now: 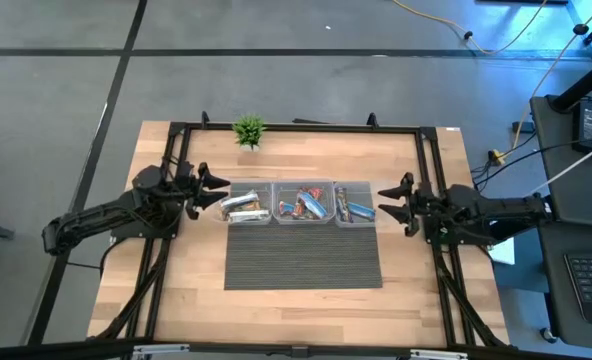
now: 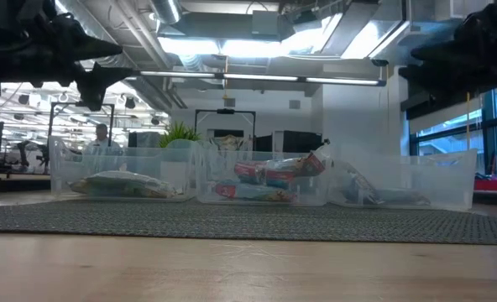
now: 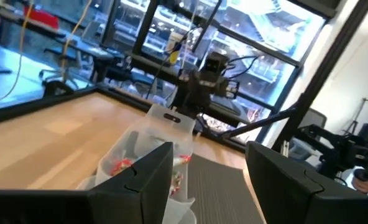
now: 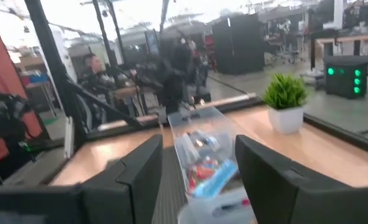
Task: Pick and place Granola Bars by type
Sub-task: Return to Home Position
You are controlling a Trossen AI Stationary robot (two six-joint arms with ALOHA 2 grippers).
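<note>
Matting [image 1: 304,258] lies nearest, grey and ribbed. Behind it, three clear bins [image 1: 304,184] in a row hold the Granola Bars [image 1: 306,206]: silvery left, reddish centre, blue right. A potted plant [image 1: 248,130] stands farthest. The left gripper [image 1: 216,192] and right gripper [image 1: 384,202] flank the row, raised, jaws half open and empty.

Grey concrete floor [image 1: 56,90] crossed by dark tape lines surrounds a light wooden table [image 1: 176,290]. A thin yellow cable [image 1: 428,18] trails near a black desk [image 1: 556,120]. Long ceiling strip lights [image 2: 257,78] glow overhead, with tall glass windows [image 3: 246,43] beyond.
</note>
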